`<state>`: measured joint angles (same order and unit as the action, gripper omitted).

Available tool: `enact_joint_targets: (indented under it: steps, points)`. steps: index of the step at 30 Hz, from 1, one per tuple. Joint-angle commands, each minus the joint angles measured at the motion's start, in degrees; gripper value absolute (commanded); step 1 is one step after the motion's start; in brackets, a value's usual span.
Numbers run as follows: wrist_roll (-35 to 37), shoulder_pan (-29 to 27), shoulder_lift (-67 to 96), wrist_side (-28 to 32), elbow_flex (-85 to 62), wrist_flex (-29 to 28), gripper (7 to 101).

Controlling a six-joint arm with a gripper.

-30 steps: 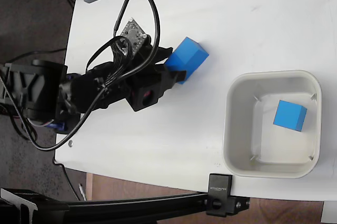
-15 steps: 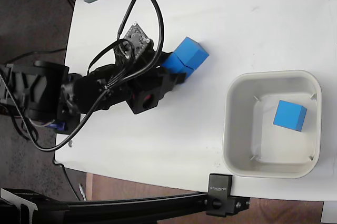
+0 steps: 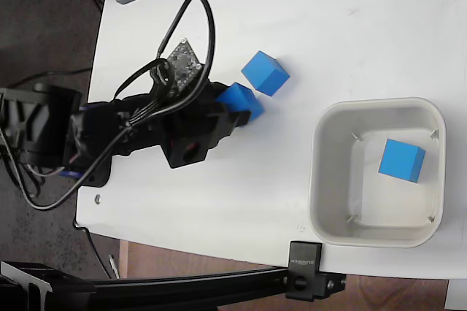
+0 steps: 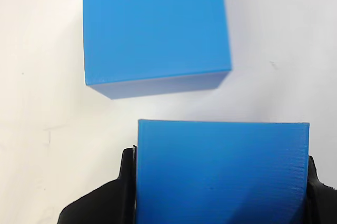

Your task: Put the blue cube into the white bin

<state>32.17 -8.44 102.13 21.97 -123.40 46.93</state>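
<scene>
Fingers [image 4: 221,192] of our gripper are clamped on the blue cube [image 3: 240,101], one black pad pressing each side of it in the wrist view, so we judge the grip square and firm enough to carry. We hold the cube at the fingertips; whether it is clear of the table [image 3: 343,26] we cannot tell. Just ahead of the fingers lies a second blue cube [image 3: 265,73], close to the held one but apart from it, with a strip of bare table showing between the two in the wrist view. Well beyond the fingers, to the right in the fixed view, sits the white bin [image 3: 321,179], and a third blue cube [image 3: 401,160] already rests on its floor. Nothing stands on the table between the fingers and the bin; only the near cube could be nudged if we swing toward it.
</scene>
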Motion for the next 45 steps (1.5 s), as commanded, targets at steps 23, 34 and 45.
enact_joint_targets:
  steps: [23,34,45]
  points:
    - [-25.0,-3.1,-8.8,-13.3,18.8,-35.3,51.9]
    - [-24.3,-2.7,-23.8,-11.8,34.2,-33.1,81.7]
    - [-20.7,-2.7,-12.3,-10.8,28.6,-23.2,100.0]
